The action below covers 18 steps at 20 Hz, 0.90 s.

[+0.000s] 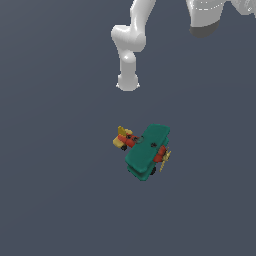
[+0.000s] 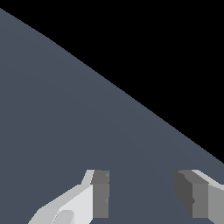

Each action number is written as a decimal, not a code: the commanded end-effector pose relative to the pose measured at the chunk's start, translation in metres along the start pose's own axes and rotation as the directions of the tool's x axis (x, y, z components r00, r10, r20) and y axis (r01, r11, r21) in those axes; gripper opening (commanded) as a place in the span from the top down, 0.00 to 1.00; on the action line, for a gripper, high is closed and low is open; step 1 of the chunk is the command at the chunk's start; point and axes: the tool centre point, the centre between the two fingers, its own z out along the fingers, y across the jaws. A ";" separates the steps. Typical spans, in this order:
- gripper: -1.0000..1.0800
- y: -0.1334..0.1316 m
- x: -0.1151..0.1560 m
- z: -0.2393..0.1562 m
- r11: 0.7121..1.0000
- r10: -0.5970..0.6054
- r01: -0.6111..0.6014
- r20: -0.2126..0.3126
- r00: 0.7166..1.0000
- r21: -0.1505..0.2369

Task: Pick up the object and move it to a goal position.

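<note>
The object is a small toy biplane with broad teal-green wings, a red body, a yellow tail and a yellow propeller. It rests on the dark grey floor near the middle of the exterior view. Parts of the white arm show at the top of that view, well behind the plane; the fingers themselves are outside it. In the wrist view my gripper stands open, its two grey pads wide apart with only bare floor between them. The plane does not appear in the wrist view.
Dark grey floor spreads all around the plane. In the wrist view the floor ends at a slanted edge, with black beyond it. The robot's white base sits at the top in the exterior view's middle.
</note>
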 end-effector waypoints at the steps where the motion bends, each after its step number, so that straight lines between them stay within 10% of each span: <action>1: 0.38 -0.010 -0.011 0.007 0.999 -0.028 0.028 0.002 1.000 -0.018; 18: 0.38 -0.055 -0.113 0.056 0.966 -0.205 0.214 0.072 0.976 -0.145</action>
